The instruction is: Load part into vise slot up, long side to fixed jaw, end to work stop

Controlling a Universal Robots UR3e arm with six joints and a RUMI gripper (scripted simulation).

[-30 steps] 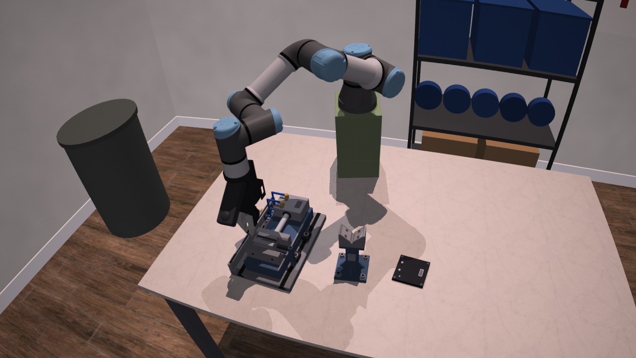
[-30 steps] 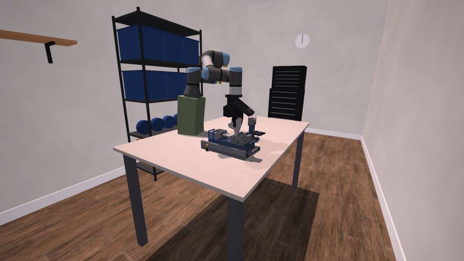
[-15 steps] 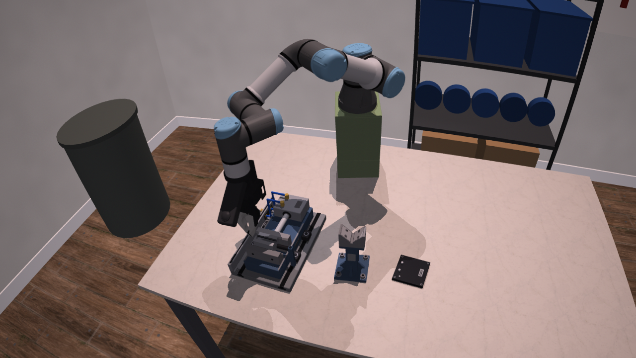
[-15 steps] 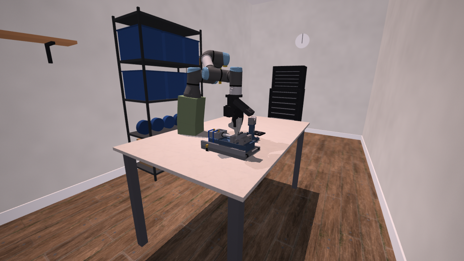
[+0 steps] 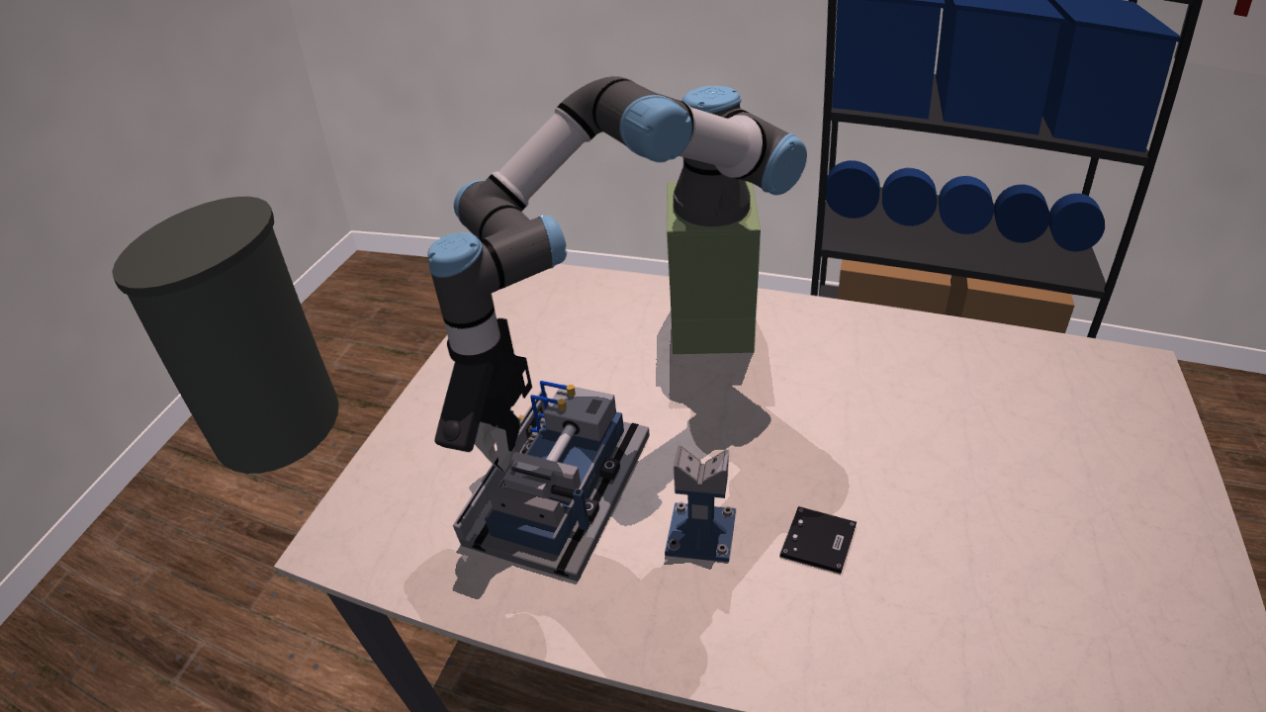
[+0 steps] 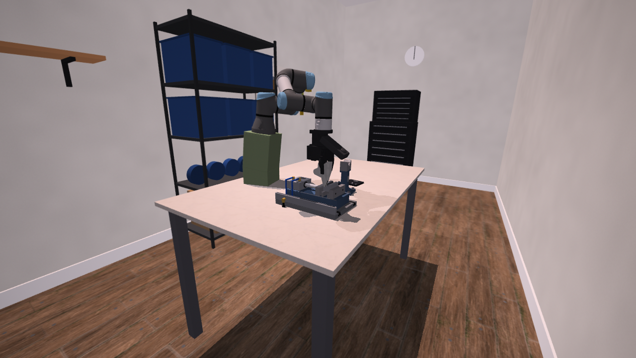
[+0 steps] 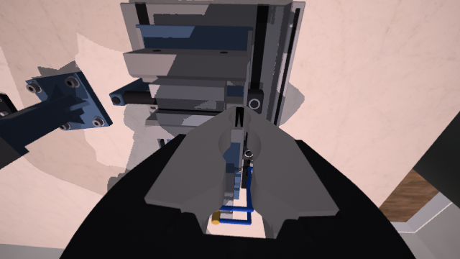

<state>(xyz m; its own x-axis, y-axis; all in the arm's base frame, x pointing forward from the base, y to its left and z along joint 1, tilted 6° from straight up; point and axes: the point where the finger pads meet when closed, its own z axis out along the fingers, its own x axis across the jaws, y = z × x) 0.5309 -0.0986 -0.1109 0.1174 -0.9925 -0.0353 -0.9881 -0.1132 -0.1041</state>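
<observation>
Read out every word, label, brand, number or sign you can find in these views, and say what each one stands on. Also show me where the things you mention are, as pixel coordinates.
No text can be read in any view.
Infeed plate [image 5: 816,542] [image 6: 356,182]: a small pale label, too small to read.
Robot arm's blue joint caps: faint marks on top, too small to read.
Wall clock [image 6: 414,55]: no numbers can be made out.

A workshop: vise [image 5: 528,506] [image 6: 335,192] [image 7: 187,66], stocked shelf rack [image 5: 947,131] [image 6: 194,66], black tool chest [image 6: 393,129].
</observation>
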